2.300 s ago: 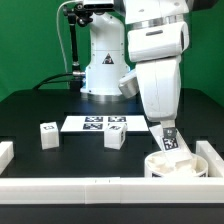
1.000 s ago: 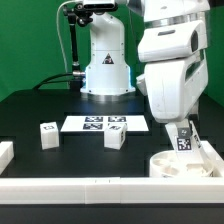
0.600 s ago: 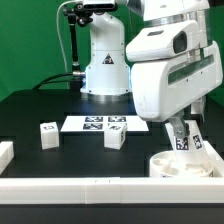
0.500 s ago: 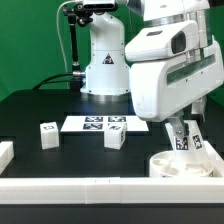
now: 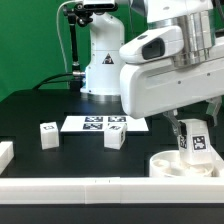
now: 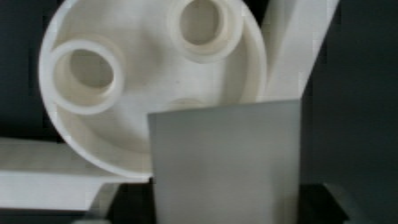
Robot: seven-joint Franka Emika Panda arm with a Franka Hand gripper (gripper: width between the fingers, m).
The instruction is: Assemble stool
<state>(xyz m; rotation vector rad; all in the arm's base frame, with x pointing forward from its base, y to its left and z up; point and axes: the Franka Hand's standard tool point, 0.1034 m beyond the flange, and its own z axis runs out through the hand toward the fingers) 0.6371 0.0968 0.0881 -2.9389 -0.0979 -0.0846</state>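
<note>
The stool's round white seat [image 5: 172,166] lies at the front on the exterior view's right, against the border rails. In the wrist view the seat [image 6: 134,95] shows its round holes. My gripper [image 5: 191,131] is shut on a white tagged leg [image 5: 197,144] and holds it upright just above the seat. In the wrist view the held leg [image 6: 222,150] fills the middle between my gripper's [image 6: 222,203] dark fingers. Two loose tagged legs [image 5: 47,134] [image 5: 115,138] stand on the black table to the exterior view's left.
The marker board [image 5: 104,124] lies flat behind the loose legs. White border rails run along the front [image 5: 90,186] and the exterior view's right [image 5: 210,152]. The robot base [image 5: 105,60] stands at the back.
The wrist has turned, so the arm's white body now looks wider on the exterior view's right. The held leg has shifted slightly to the exterior view's right above the seat.
</note>
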